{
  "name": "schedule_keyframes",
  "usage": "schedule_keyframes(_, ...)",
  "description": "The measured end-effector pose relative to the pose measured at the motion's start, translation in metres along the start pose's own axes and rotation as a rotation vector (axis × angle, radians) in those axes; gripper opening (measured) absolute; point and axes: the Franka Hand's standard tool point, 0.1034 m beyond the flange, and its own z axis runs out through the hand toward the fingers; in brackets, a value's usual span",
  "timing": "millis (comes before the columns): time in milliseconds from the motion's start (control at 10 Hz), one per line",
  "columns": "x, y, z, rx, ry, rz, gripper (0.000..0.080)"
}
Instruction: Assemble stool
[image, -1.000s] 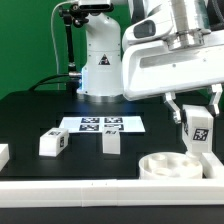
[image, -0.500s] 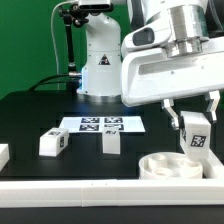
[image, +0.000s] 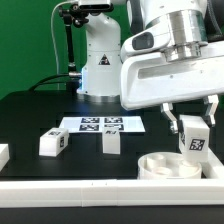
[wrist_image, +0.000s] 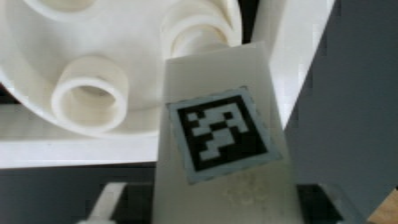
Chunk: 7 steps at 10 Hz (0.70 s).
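Note:
The round white seat (image: 170, 166) lies on the black table at the exterior view's lower right, its underside with round sockets facing up. My gripper (image: 194, 128) hangs just above it, shut on a white tagged leg (image: 194, 138) that it holds upright over the seat. In the wrist view that leg (wrist_image: 217, 120) fills the middle, its tag facing the camera, with the seat (wrist_image: 107, 70) and its sockets beyond it. Two more legs (image: 52, 143) (image: 111, 143) are on the table toward the exterior view's left.
The marker board (image: 100, 125) lies flat behind the loose legs. A long white rail (image: 60, 188) runs along the table's front edge, and a white block (image: 3, 155) sits at the far left edge. The robot's base (image: 100, 60) stands at the back.
The gripper and the leg it holds have shifted slightly toward the exterior view's left and down, closer over the seat. The seat has also shifted slightly left. Nothing else has moved.

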Motion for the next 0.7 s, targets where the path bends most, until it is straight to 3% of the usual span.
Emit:
schedule_keyframes(400, -0.0011, 0.0017, -0.0008, -0.009, 0.106, -0.021, 0.0328)
schedule_keyframes(700, -0.0022, 0.0009, -0.0013, -0.009, 0.116, -0.020, 0.0328)
